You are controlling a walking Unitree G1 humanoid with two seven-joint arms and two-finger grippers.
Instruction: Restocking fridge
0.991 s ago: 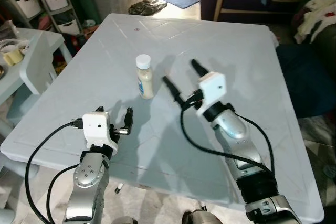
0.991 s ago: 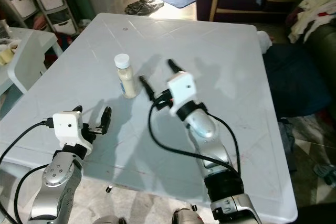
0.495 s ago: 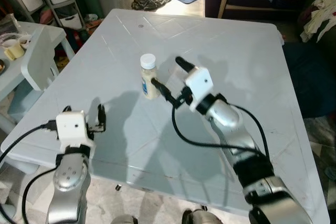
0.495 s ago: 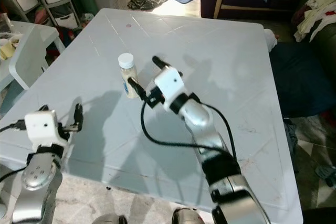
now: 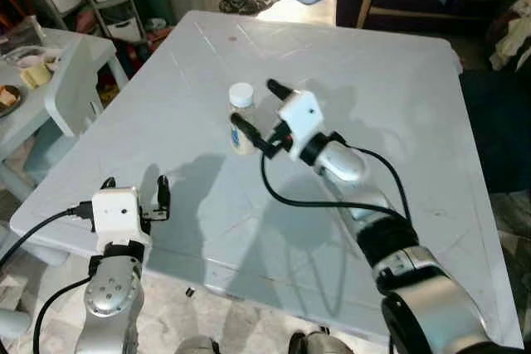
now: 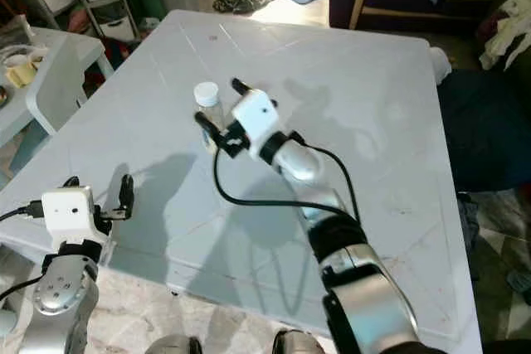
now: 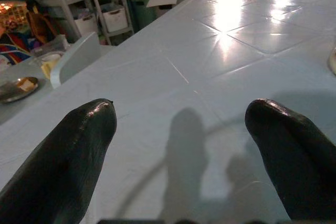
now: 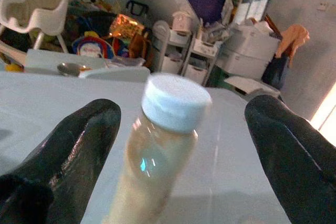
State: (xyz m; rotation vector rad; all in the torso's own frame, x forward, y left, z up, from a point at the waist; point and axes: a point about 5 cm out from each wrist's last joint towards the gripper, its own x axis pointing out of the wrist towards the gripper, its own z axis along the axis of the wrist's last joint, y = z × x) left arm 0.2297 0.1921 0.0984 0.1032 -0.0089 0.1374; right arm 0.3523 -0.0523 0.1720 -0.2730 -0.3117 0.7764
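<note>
Cream-coloured stuff fills the small clear bottle with the white screw cap, which stands upright on the big pale grey plastic table, sitting right between the two spread black fingers of the right gripper. One finger is on the near side of the bottle and the other on the far side, both close but I can't tell if either is actually touching it. In the right wrist view the bottle looks tilted, with gaps to each finger.

Left gripper hovers over the near left edge of the table, well apart from the bottle, fingers wide open and holding nothing. Off past its left there's a small light grey side table with dishes on it.
</note>
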